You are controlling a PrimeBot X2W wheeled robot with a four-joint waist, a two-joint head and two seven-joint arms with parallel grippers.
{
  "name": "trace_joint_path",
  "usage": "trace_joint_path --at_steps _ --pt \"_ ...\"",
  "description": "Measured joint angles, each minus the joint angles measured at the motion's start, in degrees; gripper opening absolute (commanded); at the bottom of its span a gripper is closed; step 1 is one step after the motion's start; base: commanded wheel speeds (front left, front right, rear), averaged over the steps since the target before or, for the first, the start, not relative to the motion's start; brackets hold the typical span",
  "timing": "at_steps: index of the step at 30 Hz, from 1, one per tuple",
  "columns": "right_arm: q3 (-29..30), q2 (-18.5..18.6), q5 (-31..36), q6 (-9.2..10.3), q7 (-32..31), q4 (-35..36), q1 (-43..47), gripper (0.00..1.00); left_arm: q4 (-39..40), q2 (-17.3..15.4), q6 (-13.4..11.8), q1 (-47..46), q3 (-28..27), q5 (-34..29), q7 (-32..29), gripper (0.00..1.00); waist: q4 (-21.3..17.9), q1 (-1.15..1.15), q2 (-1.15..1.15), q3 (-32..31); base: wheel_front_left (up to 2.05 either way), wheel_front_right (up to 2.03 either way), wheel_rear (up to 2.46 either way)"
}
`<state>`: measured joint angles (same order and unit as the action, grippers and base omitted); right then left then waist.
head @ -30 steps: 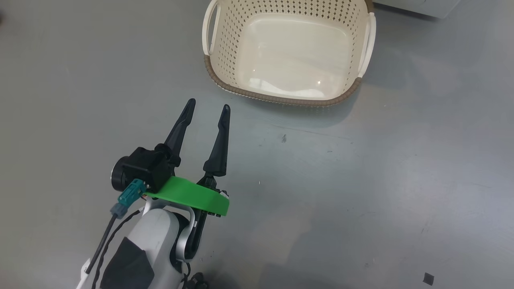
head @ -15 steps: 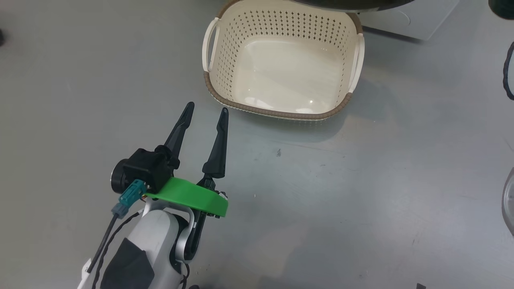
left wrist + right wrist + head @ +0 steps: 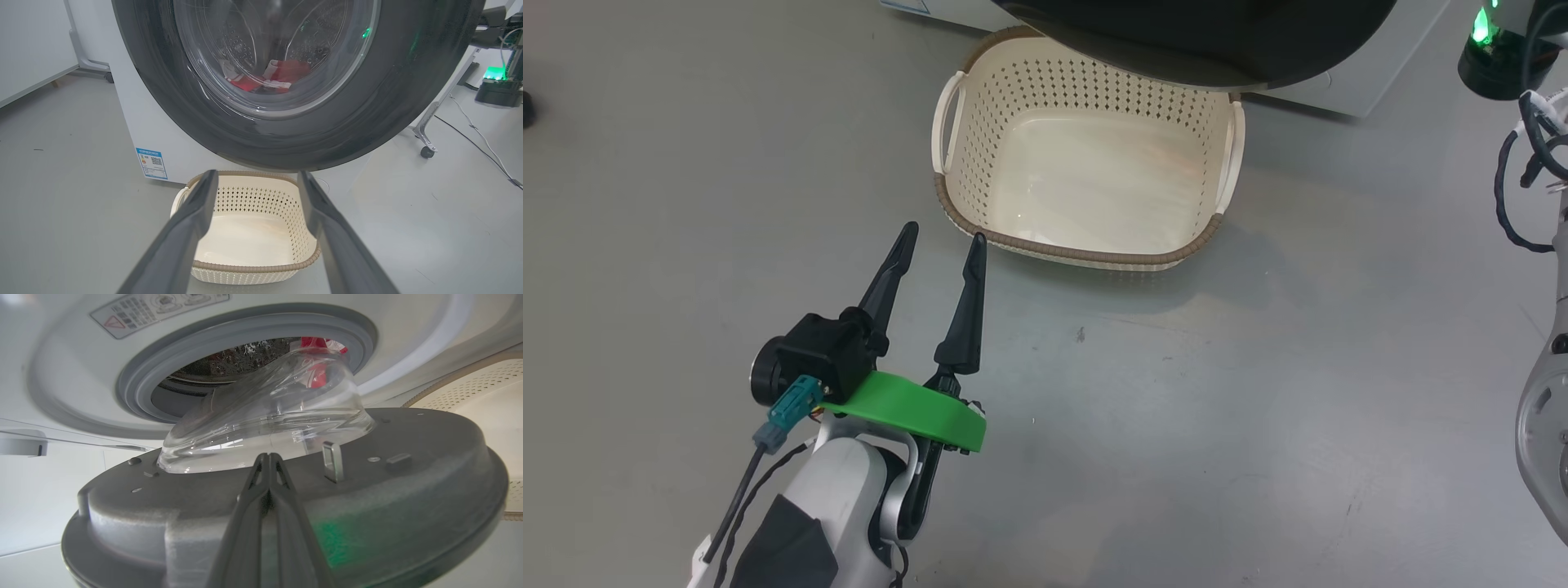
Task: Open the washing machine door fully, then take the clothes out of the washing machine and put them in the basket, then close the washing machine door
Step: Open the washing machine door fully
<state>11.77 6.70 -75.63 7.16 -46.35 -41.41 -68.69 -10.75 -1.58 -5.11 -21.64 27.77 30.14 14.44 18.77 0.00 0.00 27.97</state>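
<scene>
Basket (image 3: pixel 1086 255) sits just ahead of the left gripper (image 3: pixel 943 233), partly beneath the washing machine door (image 3: pixel 1192 41), clothes (image 3: pixel 286 72) inside the washing machine (image 3: pixel 135 122) beyond.

Your left claw (image 3: pixel 257 174) has its two dark fingers (image 3: pixel 192 228) spread wide, and between them you look at the basket (image 3: pixel 253 269) standing on the grey floor (image 3: pixel 61 212), its cream bottom in plain sight. Just above the basket's far rim looms the washing machine door (image 3: pixel 408 81), with red and white clothes (image 3: pixel 282 75) visible through its glass (a little blurred). The white washing machine (image 3: pixel 135 118) carries a blue label (image 3: pixel 152 163) at your lower left.
</scene>
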Motion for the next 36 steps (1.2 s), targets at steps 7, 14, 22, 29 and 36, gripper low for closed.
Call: trace_joint_path --at_steps 7,14,22,29,36 --pt "-0.34 -0.45 0.00 0.00 -0.32 0.01 0.00 0.00 0.16 0.00 -0.14 0.09 0.03 0.00 0.00 1.00 -0.17 0.00 0.00 -0.35 0.00 0.00 0.00" --pt "-0.34 -0.44 0.13 -0.02 -0.01 0.37 0.02 0.00 0.19 0.00 -0.14 0.36 0.00 -0.02 0.00 1.00 -0.21 0.00 0.00 -0.56 0.00 0.00 0.00" --pt "-0.91 1.08 2.90 -4.32 3.82 1.60 1.93 0.00 -0.04 0.00 -0.14 0.66 -0.22 -0.48 0.00 1.00 -0.33 0.00 0.00 -1.62 0.00 0.00 0.00" --pt "-6.35 4.55 11.79 -11.68 9.10 3.59 5.21 0.00 -0.44 -0.02 -0.14 1.33 -1.02 -0.62 0.00 1.00 -0.84 0.00 0.00 -3.61 0.00 0.00 0.00" --pt "-12.68 7.58 21.91 -14.16 16.44 6.47 10.21 0.00 -1.11 -0.05 -0.14 2.67 -1.65 -1.22 0.00 1.00 -1.71 0.00 0.00 -5.93 0.00 0.00 0.00"
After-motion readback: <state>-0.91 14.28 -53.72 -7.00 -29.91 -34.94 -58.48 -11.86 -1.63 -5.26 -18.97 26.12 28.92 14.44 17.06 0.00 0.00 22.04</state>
